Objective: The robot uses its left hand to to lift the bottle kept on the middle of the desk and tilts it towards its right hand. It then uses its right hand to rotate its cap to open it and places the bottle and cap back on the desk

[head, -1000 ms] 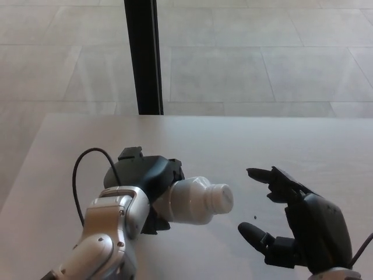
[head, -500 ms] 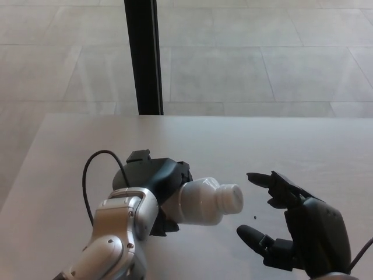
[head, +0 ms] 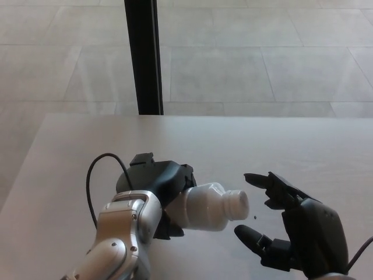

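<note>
Since a second ago my left hand (head: 156,185) has carried the white bottle (head: 207,206) to the right and a little lower in the view, so its capped end now sits much nearer my right hand (head: 291,230). My left hand is wrapped around the bottle's base, holding it off the table (head: 245,146) and tipped nearly sideways, with the cap (head: 237,205) pointing right. My right hand has hardly shifted; it waits with thumb and fingers (head: 260,179) spread wide and nothing in it, the upper finger reaching just past the cap and the lower one below it. A narrow gap seems to remain between cap and fingers, though from this angle I cannot be sure they are apart. A black cable (head: 93,186) loops out from my left wrist over the table. A tiny dark speck (head: 255,218) lies on the table just to the right of the cap. Beyond the far edge a black post (head: 144,55) rises from the tiled floor (head: 262,58), well apart from both hands.
</note>
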